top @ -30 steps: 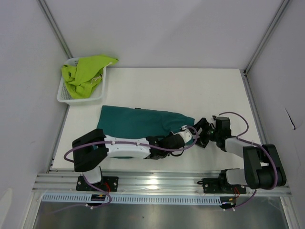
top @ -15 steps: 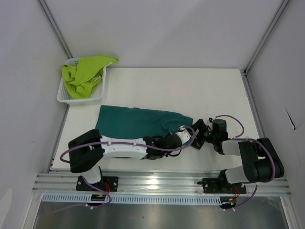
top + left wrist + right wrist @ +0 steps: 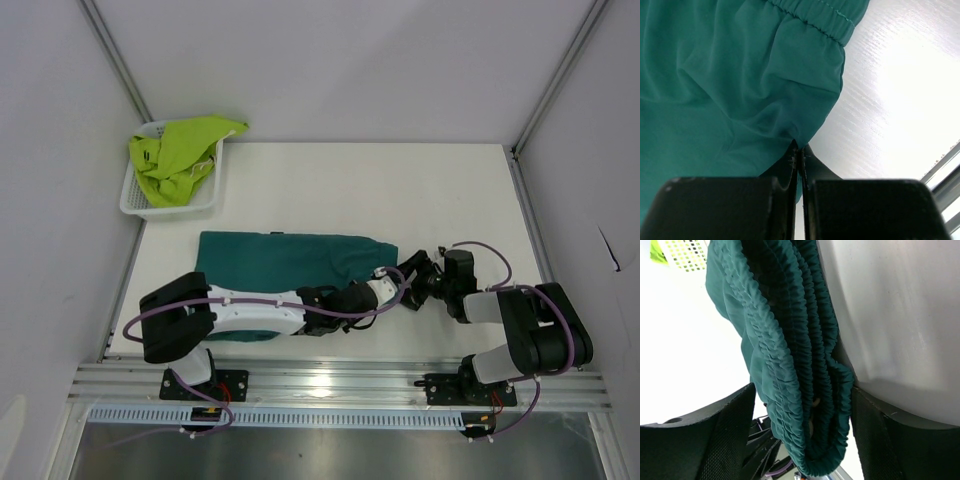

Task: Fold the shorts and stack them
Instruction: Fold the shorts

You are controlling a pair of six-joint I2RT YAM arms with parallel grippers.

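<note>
Left wrist shows my left end effector [image 3: 799,152] clamped on the teal shorts [image 3: 730,75]; my right end effector [image 3: 802,395] straddles their waistband [image 3: 785,340], jaws apart.

Teal shorts [image 3: 270,260] partly under left arm [image 3: 250,305]

The teal shorts [image 3: 730,75] are soft matt cloth with a gathered, ribbed waistband, the table [image 3: 900,100] smooth and faintly glossy, the basket [image 3: 160,211] plastic mesh.
</note>
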